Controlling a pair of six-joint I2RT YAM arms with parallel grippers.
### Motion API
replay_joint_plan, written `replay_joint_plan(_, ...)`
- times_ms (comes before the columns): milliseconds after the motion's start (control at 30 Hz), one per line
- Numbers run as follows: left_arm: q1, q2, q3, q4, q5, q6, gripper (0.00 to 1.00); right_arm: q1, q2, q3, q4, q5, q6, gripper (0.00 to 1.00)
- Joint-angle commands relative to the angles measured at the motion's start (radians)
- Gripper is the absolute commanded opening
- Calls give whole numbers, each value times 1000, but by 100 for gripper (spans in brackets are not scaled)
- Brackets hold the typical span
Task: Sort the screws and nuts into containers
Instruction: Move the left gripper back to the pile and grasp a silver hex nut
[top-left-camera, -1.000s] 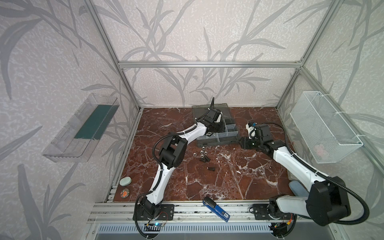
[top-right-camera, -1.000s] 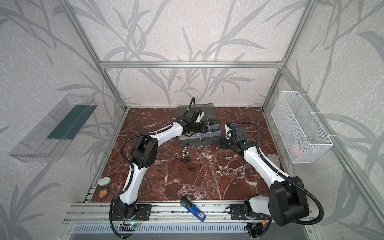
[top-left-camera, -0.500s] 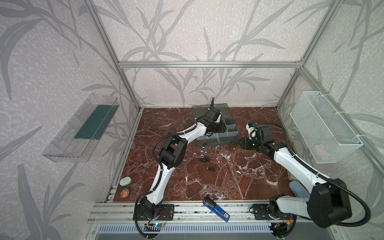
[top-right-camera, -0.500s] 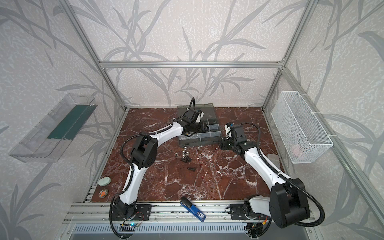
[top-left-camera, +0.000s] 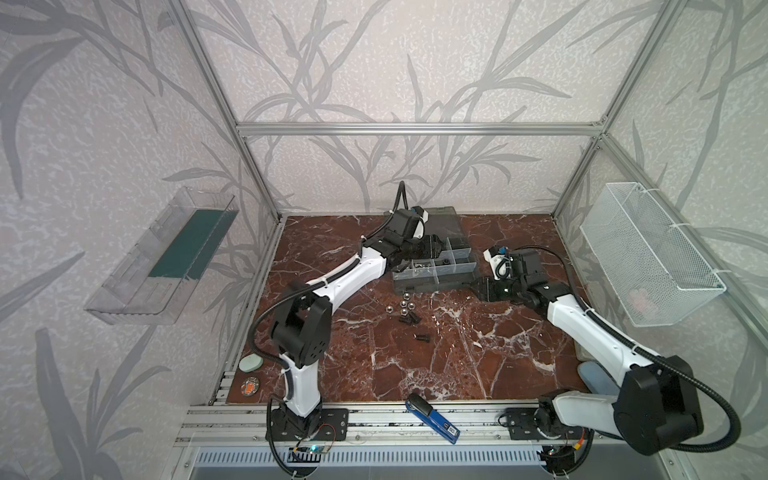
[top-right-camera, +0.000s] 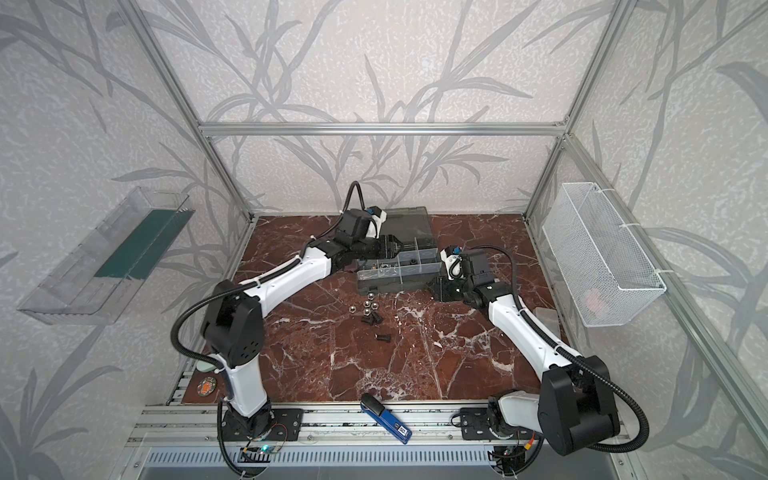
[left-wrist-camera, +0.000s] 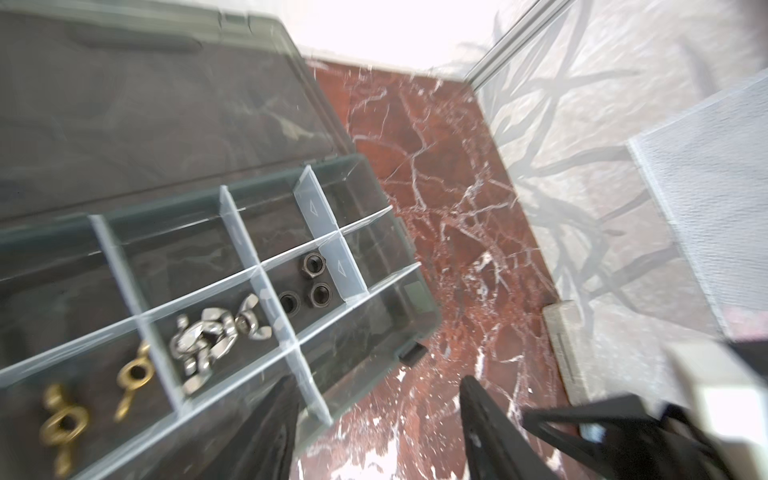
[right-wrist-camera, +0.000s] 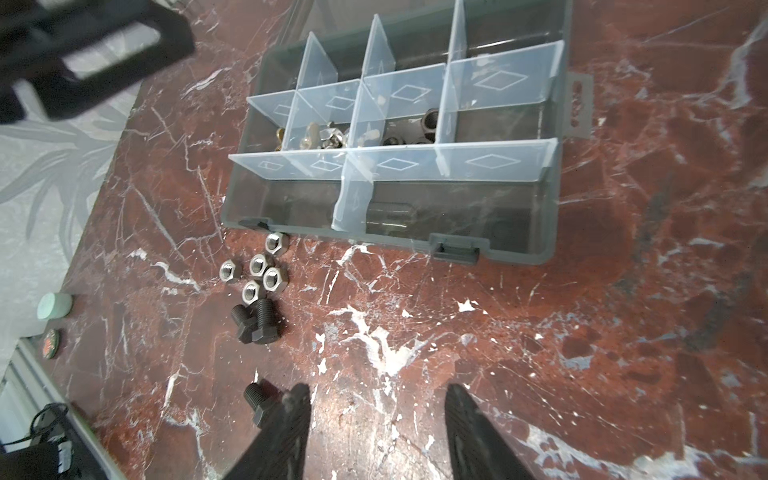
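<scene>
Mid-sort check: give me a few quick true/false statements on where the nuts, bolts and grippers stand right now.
1. Five silver hex nuts lie loose on the table in front of the organiser case. True.
2. Every black bolt is already in the case. False: three black bolts lie on the table.
3. The right gripper holds a bolt. False: it is open and empty.
4. Three dark nuts sit in one cell. True.

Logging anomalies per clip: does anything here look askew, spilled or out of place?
In the organiser case, the pale divider in the front row stands square. A blue and black object lies across the front rail. The loose nuts and screws are just unsorted.
</scene>
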Motion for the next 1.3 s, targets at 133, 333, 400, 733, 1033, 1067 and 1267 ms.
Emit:
replay_joint_plan(133, 22, -191, -287, -14, -48, -61, 65, 87, 76, 39, 22, -31, -40, 54)
replay_joint_plan(333, 60, -340, -536, 17, -73, -160, 68, 204, 152, 70, 57, 56, -10, 54)
replay_joint_plan(400, 68, -399, -606, 11, -103, -184, 69, 250, 176, 81, 80, 99, 12, 54)
replay_joint_plan(733, 66, -419, -618, -303, -250, -98, 75, 349, 306, 177, 87, 214, 91, 54)
replay_joint_plan(1033, 29, -209, -478, -405, -277, -72, 71, 350, 302, 180, 66, 228, 78, 54)
replay_joint_plan(1067, 27, -197, -473, -401, -282, -77, 71, 350, 299, 179, 62, 231, 75, 54)
replay_joint_plan(1267, 22, -133, -437, -395, -307, -105, 69, 349, 287, 172, 56, 247, 64, 54)
